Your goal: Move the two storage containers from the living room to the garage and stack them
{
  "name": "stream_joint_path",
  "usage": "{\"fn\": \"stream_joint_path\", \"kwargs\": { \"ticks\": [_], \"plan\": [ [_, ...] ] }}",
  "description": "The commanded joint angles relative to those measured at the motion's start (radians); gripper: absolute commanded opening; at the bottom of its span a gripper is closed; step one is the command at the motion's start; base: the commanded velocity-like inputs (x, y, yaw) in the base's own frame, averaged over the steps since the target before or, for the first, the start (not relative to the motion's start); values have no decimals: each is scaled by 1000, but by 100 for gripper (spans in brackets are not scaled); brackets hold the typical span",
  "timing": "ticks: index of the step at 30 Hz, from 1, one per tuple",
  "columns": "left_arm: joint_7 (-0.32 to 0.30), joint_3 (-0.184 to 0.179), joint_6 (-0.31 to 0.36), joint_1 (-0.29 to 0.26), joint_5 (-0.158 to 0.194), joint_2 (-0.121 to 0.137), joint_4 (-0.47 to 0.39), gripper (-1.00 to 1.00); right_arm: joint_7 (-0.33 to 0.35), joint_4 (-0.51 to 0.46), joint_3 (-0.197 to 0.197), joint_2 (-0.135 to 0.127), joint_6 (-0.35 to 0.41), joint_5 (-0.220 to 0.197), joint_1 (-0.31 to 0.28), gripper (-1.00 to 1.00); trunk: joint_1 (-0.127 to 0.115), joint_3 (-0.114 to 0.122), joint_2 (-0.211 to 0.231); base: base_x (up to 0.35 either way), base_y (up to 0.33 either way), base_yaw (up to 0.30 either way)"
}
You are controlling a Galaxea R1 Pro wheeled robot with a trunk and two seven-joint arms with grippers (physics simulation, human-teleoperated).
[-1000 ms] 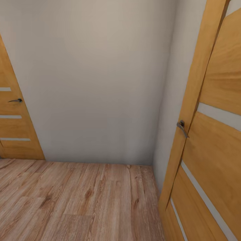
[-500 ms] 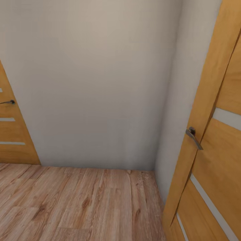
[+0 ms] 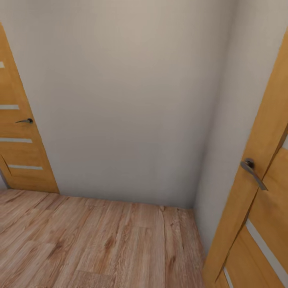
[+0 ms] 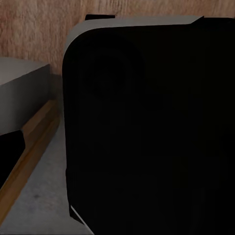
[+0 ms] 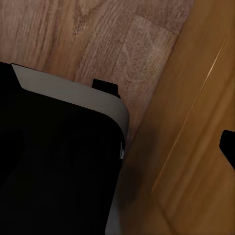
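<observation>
Ahead, a white wall [image 3: 128, 100] corner sits between two wooden doors [image 3: 20, 132]. Neither gripper's state can be told. Turning carelessly could clip the right door [image 3: 260, 208].

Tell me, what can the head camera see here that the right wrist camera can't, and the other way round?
Head view: a plain pale wall, the left-side wooden door with its handle, and the right door's lever handle. Right wrist view: a big dark rounded body with a grey edge, close up. Both: the light wood plank floor and an orange wooden door.
</observation>
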Motion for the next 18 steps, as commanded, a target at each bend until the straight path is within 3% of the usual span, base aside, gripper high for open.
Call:
{"fn": "stream_joint_path", "kwargs": {
  "ticks": [1,14,18],
  "plan": [
    [-1,2,-2,-1,1,0,0,100,-1,1,7,0,-4,-6,0,100,0,-1,0,1,0,121],
    [-1,3,-2,-1,1,0,1,100,-1,1,7,-2,-4,-6,0,100,0,-1,0,51,0,22],
    [-1,3,-2,-1,1,0,1,100,-1,1,7,-2,-4,-6,0,100,0,-1,0,226,0,0]
  ]
}}
